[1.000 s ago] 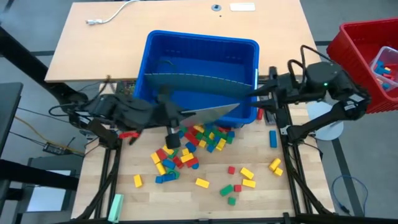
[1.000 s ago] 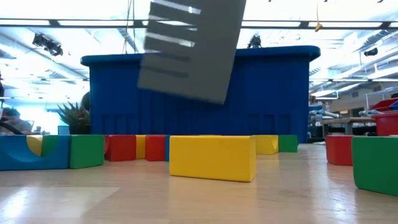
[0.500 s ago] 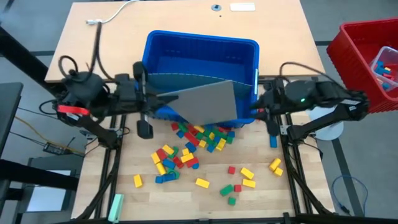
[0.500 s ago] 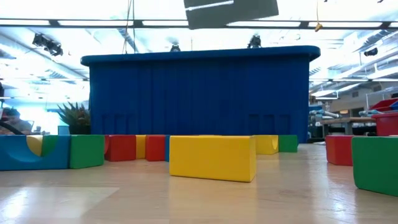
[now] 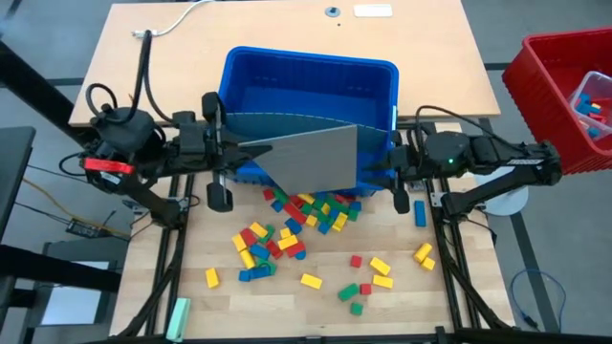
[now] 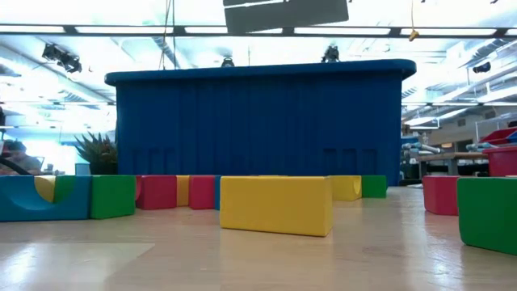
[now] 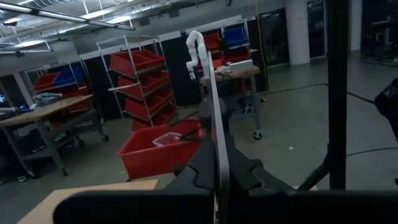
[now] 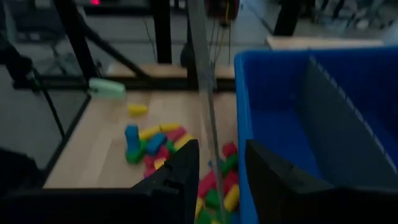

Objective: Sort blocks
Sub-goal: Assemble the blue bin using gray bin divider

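Several red, yellow, green and blue blocks (image 5: 304, 215) lie in a heap on the table in front of the blue bin (image 5: 311, 72). My left gripper (image 5: 237, 153) is shut on a flat grey panel (image 5: 320, 158), which hangs above the bin's near wall and shows above the bin's rim in the low view (image 6: 287, 14). My right gripper (image 8: 221, 168) stands open at the panel's right end. Its fingers are on either side of the panel's thin edge (image 8: 208, 124), with a gap showing. My left gripper pinches the panel's left end (image 7: 216, 180) between its two fingers. The fingers come about level from the table's left. The panel is lifted clear and reaches out toward the right over the bin's near wall and the blocks, seen edge-on past the fingers.
A second grey ridged panel (image 5: 287, 122) stands inside the bin. A pale green bar (image 5: 178, 313) lies at the near left, and one blue block (image 5: 419, 212) lies near the right arm. A red basket (image 5: 564, 86) stands off the table's right side.
My left gripper has drawn back toward the table's left edge and risen, tipping up to level. The panel, which slanted down toward the blocks, has come up above the bin's rim. My right gripper has come down and toward the near edge, to the panel's right end.
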Tool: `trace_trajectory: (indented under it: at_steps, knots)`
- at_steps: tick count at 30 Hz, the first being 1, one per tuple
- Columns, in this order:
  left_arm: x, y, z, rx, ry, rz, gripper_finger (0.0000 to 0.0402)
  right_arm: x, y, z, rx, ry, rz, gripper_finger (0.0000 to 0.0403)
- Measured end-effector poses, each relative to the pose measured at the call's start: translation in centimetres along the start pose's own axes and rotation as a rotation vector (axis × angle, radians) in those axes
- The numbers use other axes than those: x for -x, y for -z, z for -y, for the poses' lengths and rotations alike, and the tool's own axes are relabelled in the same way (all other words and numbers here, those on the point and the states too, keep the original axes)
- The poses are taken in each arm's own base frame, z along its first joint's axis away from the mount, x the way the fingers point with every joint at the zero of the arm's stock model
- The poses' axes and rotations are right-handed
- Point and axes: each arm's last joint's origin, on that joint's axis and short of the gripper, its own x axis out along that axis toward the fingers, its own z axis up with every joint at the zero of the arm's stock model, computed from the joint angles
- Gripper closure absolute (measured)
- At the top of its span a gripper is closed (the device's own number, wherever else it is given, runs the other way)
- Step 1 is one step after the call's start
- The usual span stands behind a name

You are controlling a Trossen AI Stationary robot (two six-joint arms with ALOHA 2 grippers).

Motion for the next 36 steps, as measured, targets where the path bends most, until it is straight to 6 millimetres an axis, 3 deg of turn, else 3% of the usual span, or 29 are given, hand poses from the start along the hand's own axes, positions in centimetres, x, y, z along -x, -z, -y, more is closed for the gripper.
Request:
trace_trajectory:
  at_steps: [5, 15, 27, 36]
  knots:
    - [0.0, 0.0, 0.0, 0.000, 0.002, 0.000, 0.0389, -0.1, -0.8, 0.0, -0.001, -0.005, 0.079, 0.0289]
    - [0.0, 0.0, 0.0, 0.001, 0.002, 0.000, 0.0389, -2.4, -1.6, -0.5, 0.026, -0.011, 0.142, 0.0291]
    - [0.0, 0.1, 0.0, -0.004, 0.001, -0.011, 0.0389, 0.6, -1.4, -0.1, -0.030, -0.051, 0.145, 0.0298]
    - [0.0, 0.1, 0.0, -0.004, 0.002, -0.011, 0.0389, -0.7, -1.7, -0.2, -0.047, -0.062, 0.167, 0.0276]
